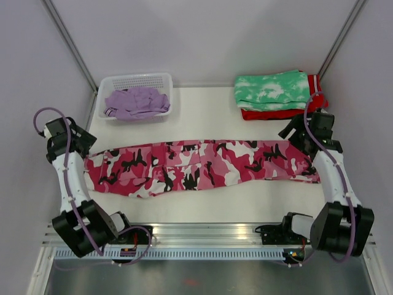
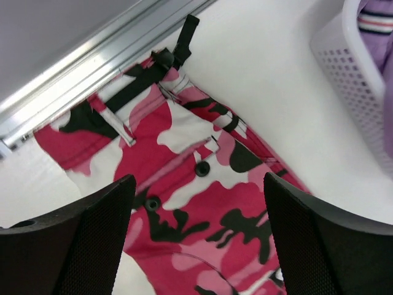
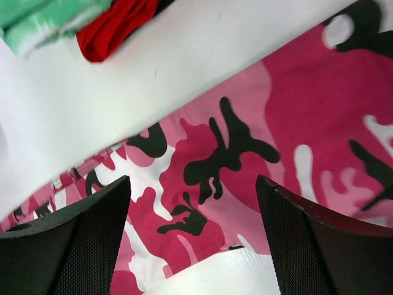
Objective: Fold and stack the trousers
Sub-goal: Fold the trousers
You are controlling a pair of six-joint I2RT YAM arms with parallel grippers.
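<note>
Hovering with left gripper (image 2: 198, 184) spread wide over the waist end of the camo trousers (image 1: 202, 165), laid flat across the surface (image 1: 202, 114) with the lilac pair (image 1: 138, 101) bundled in the basket (image 1: 140, 76) behind, and with right gripper (image 3: 191, 184) likewise released, holding nothing, above the leg end.

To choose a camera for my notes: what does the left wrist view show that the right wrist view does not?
Left wrist only: white perforated plastic basket holding lilac purple fabric trousers. Right wrist only: folded red garment and folded green-and-white tie-dye garment. Both: pink, white and black camouflage trousers flat on the white table, below the open left hand or open right hand.
</note>
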